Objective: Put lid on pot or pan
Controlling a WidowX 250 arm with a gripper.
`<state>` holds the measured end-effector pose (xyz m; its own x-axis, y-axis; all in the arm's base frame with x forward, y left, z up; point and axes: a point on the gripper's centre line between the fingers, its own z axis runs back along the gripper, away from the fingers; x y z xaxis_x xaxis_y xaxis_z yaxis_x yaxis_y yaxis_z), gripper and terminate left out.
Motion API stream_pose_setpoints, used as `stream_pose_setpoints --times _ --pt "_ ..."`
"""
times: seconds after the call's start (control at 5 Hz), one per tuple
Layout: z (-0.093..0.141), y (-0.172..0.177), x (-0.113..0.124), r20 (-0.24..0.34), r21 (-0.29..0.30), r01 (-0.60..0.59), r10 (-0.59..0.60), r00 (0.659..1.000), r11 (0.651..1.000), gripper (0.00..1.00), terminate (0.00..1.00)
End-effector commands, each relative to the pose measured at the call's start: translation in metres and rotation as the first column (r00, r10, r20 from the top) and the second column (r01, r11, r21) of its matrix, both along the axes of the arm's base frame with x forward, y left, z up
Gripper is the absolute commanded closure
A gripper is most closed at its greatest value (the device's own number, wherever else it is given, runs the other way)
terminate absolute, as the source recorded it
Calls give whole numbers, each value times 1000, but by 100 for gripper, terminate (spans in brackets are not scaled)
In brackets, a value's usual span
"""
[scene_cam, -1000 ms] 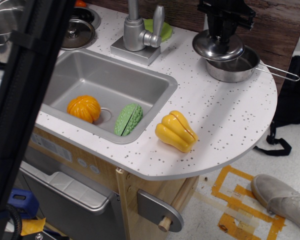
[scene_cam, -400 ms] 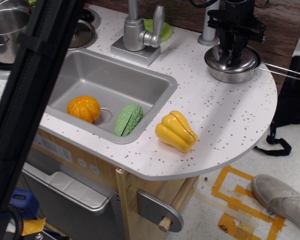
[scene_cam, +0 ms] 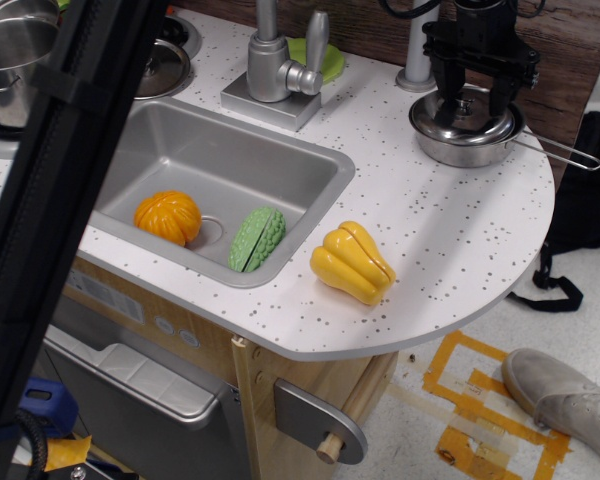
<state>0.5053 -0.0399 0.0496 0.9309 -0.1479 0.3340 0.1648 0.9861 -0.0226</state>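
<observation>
The shiny domed steel lid (scene_cam: 462, 118) with a small knob lies on the small steel saucepan (scene_cam: 470, 148) at the back right of the counter. The saucepan's thin wire loop handle (scene_cam: 560, 152) points right. My black gripper (scene_cam: 472, 98) hangs straight above the lid, its fingers (scene_cam: 446, 88) spread apart on either side of the knob and not touching it. It holds nothing.
A yellow toy squash (scene_cam: 352, 262) lies on the counter near the front. The sink (scene_cam: 220, 160) holds an orange pumpkin (scene_cam: 167, 216) and a green gourd (scene_cam: 256, 238). A faucet (scene_cam: 277, 62), a duller lid (scene_cam: 157, 65), a stockpot (scene_cam: 10, 55) and a black pole (scene_cam: 50, 200) are at left.
The lid was carried right and lowered onto the saucepan. The gripper has since opened, let go of the knob and sunk slightly; the saucepan shifted a little.
</observation>
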Motion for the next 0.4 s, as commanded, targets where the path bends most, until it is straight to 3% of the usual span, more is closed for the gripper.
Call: stream_pose_setpoints --times 0.0,0.2 --pt "42 -1 5 88 -5 4 -4 996 1000 0 0" --pt "42 -1 5 88 -5 4 -4 996 1000 0 100"
